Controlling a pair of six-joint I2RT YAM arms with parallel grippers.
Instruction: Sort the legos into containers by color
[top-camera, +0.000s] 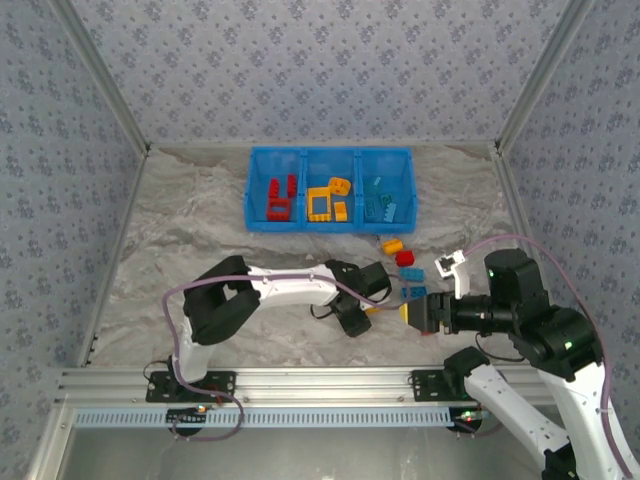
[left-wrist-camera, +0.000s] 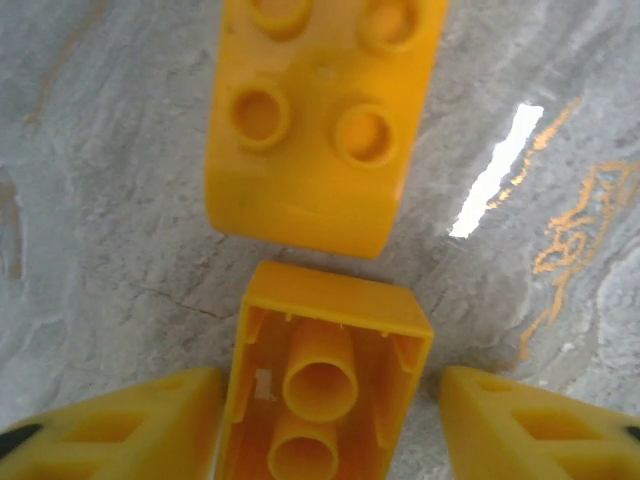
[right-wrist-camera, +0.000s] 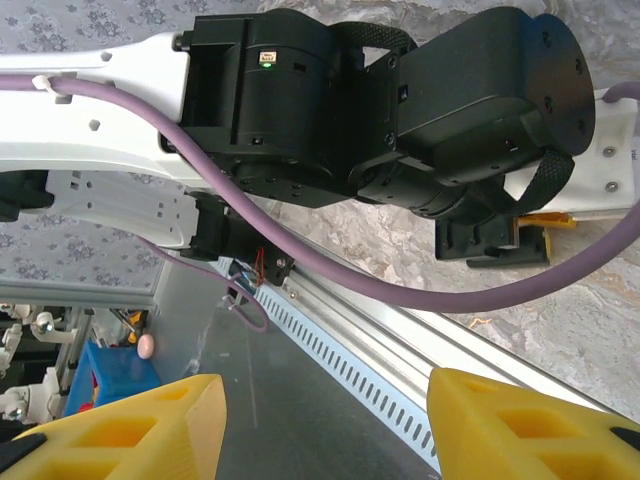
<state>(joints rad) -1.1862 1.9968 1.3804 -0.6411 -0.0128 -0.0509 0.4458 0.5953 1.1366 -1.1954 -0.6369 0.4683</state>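
Top external view: the left arm (top-camera: 290, 285) stretches low across the desk (top-camera: 200, 230) toward the right, elbow bent, with the left pincer (top-camera: 353, 321) pointing down near the middle. In the left wrist view its fingers stand apart on either side of a yellow brick (left-wrist-camera: 325, 390) whose hollow underside faces the camera. A sliver of desk shows at the right finger. A second yellow brick (left-wrist-camera: 315, 120), studs up, lies just beyond. The right arm (top-camera: 520, 310) turns its wrist left, and the right pincer (top-camera: 408, 312) is released and empty. The blue bin (top-camera: 330, 152) sits far centre holding sorted legos. Loose legos (top-camera: 405, 258) lie near it on the right.
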